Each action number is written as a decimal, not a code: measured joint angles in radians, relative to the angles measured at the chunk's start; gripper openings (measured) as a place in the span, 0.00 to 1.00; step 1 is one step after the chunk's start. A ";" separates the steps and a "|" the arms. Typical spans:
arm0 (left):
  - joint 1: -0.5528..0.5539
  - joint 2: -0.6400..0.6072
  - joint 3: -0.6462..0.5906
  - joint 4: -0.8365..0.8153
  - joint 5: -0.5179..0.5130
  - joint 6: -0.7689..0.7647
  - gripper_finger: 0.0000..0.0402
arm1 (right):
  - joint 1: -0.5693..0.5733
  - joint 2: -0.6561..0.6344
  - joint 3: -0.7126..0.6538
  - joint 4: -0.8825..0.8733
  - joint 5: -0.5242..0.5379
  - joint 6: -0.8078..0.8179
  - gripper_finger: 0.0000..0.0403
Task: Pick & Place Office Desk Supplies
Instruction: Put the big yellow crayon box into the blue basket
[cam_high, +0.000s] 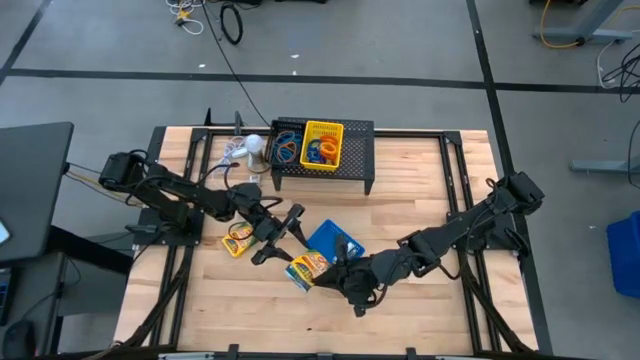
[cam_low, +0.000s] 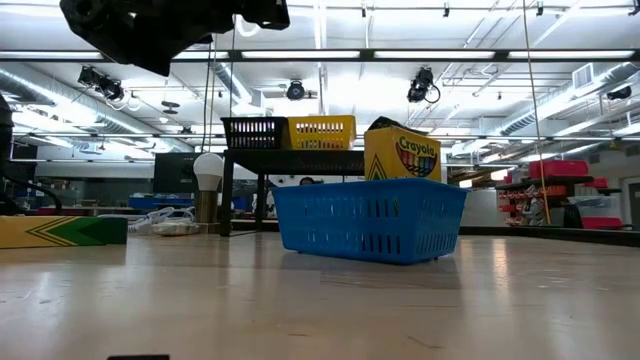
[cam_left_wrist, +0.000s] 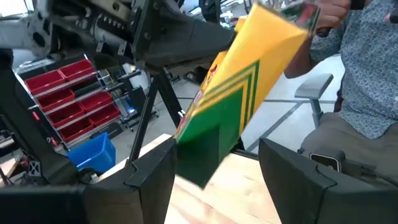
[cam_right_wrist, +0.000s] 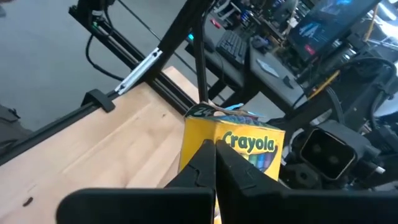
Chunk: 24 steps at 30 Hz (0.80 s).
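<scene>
My right gripper (cam_high: 338, 275) is shut on a yellow-green crayon box (cam_high: 308, 268), which it holds in the air near the blue mesh tray (cam_high: 335, 240). In the low view another crayon box (cam_low: 402, 152) shows above the tray's rim (cam_low: 370, 190). My left gripper (cam_high: 278, 238) is open, pointing level at the box. Its two fingers stand on either side of the box's green end (cam_left_wrist: 202, 155), with a wide gap on one side. A third crayon box (cam_high: 238, 240) lies flat on the table under the left arm. My right gripper holds the crayon box by one end, coming at it about level from the table's right. Its own shut fingers (cam_right_wrist: 205, 163) cover the place of contact, so the exact part is hidden. The box is tilted and lifted clear of the table.
At the table's far side stands a large black mesh stand (cam_high: 350, 170). It carries a yellow tray (cam_high: 323, 130) and a black tray (cam_high: 288, 128), both with coloured rubber bands. A white round object (cam_high: 253, 145) sits left of it. A person sits beyond the table (cam_left_wrist: 367, 74).
</scene>
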 joint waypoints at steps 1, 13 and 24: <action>-0.004 0.000 0.000 0.005 -0.006 0.000 0.58 | -0.007 0.000 0.000 0.000 -0.014 0.000 0.00; -0.029 0.000 0.000 0.034 -0.087 0.000 0.41 | -0.076 0.000 0.000 0.011 -0.132 -0.011 0.00; -0.067 0.000 0.000 0.040 0.027 0.024 0.40 | -0.112 -0.003 0.000 0.008 -0.154 -0.018 0.00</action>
